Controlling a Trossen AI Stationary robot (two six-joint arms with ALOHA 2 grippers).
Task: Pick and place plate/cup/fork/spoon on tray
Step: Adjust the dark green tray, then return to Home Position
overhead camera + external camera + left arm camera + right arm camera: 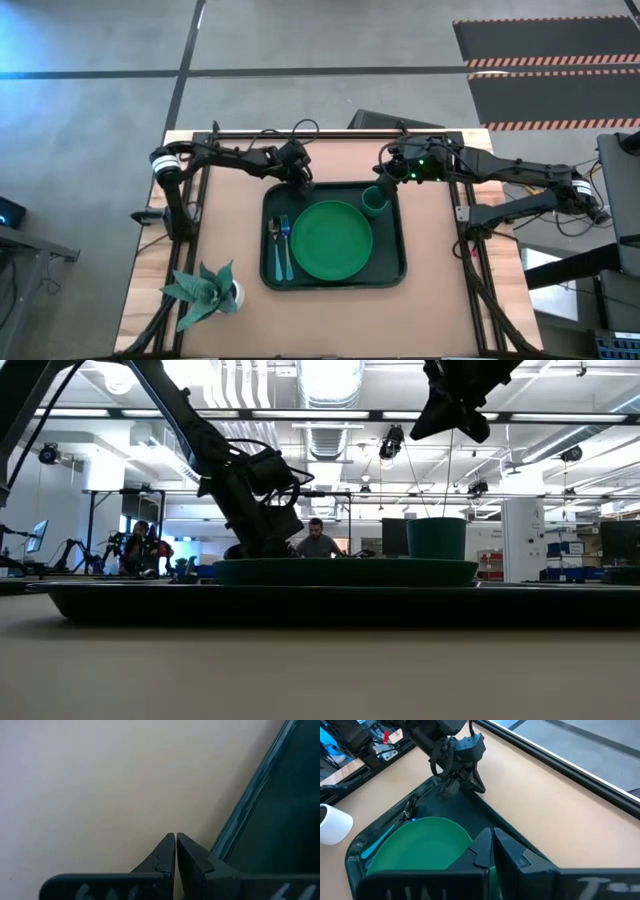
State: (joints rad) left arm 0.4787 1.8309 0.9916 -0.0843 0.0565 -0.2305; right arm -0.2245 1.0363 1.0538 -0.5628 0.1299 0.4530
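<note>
The dark green tray lies in the middle of the table. The bright green plate rests on it, and the green cup stands upright at the tray's far right. The fork and spoon, with light blue handles, lie side by side along the tray's left side. My left gripper is shut and empty, low over the table just outside the tray's far left corner rim. My right gripper is shut and empty, raised above the cup.
A white pot with a green leafy plant stands at the table's near left. Bare table lies to the left and right of the tray and at its near side. People show in the room beyond the table.
</note>
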